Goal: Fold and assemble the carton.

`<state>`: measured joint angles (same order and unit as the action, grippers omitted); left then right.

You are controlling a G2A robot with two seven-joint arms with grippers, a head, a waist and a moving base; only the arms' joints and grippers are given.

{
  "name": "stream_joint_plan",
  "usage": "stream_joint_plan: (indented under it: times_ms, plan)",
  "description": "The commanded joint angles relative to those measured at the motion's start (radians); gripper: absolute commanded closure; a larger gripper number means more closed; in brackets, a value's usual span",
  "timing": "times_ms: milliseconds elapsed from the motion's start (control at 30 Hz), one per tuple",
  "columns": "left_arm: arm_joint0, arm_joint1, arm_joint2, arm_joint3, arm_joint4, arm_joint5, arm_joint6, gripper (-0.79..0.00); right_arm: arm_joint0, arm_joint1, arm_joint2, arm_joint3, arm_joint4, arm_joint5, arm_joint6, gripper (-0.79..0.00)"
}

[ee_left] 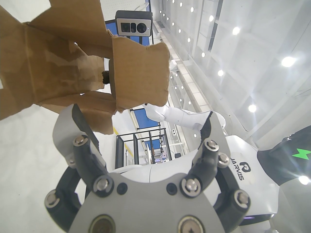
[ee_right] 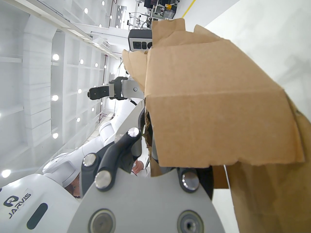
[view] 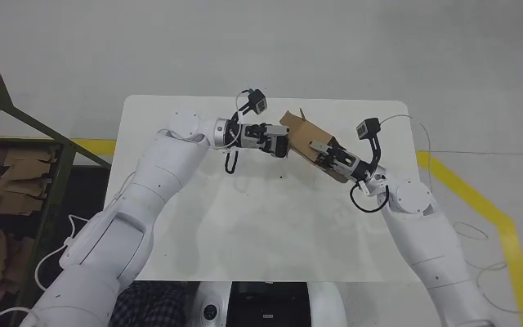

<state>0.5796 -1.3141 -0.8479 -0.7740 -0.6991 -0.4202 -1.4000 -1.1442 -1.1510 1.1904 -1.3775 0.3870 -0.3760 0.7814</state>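
White table (view: pixel 204 245) under a bright, high hall. The carton (view: pixel 306 135) hangs over the table's far half, at about 1 o'clock from its centre in the top view. Its long axis runs roughly from 10 to 4 o'clock.

The right gripper (view: pixel 328 155) is at the 4 o'clock end, clamped on a carton wall. In the right wrist view one finger (ee_right: pixel 116 146) is outside the wall and the other is hidden behind cardboard.

The left gripper (view: pixel 282 145) is at the 10 o'clock end, just beside the carton, which lies toward 3 o'clock from it. Its fingers (ee_left: pixel 80 122) are spread wide and hold nothing. A loose flap (ee_left: pixel 141 73) stands straight ahead of them, so I judge this the nearer, free gripper for the next fold.

The carton is plain brown corrugated board, matte, creased and ragged at the edges. It is half-formed, with flaps splayed at odd angles. It looks light and floppy, and likely to buckle if pushed off a crease.
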Motion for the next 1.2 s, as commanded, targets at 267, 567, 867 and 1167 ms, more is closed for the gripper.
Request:
stream_joint_plan:
  times_ms: [267,567,867,1167]
  plan:
    - [0.010,0.007,-0.029,0.032,0.009,-0.011,0.011,-0.785,-0.002,0.002,0.029,0.008,0.024,-0.002,0.008,0.000]
    - [0.013,0.030,-0.085,0.075,0.031,-0.033,0.033,-0.785,-0.007,0.008,0.053,0.001,0.061,-0.015,0.082,0.000]
    - [0.022,0.025,-0.084,0.055,0.044,-0.026,0.026,-0.785,-0.017,0.010,0.055,-0.015,0.107,-0.026,0.156,0.000]
    - [0.021,0.010,-0.066,0.010,0.029,-0.005,0.005,-0.785,-0.014,0.006,0.039,-0.010,0.101,-0.034,0.151,0.000]
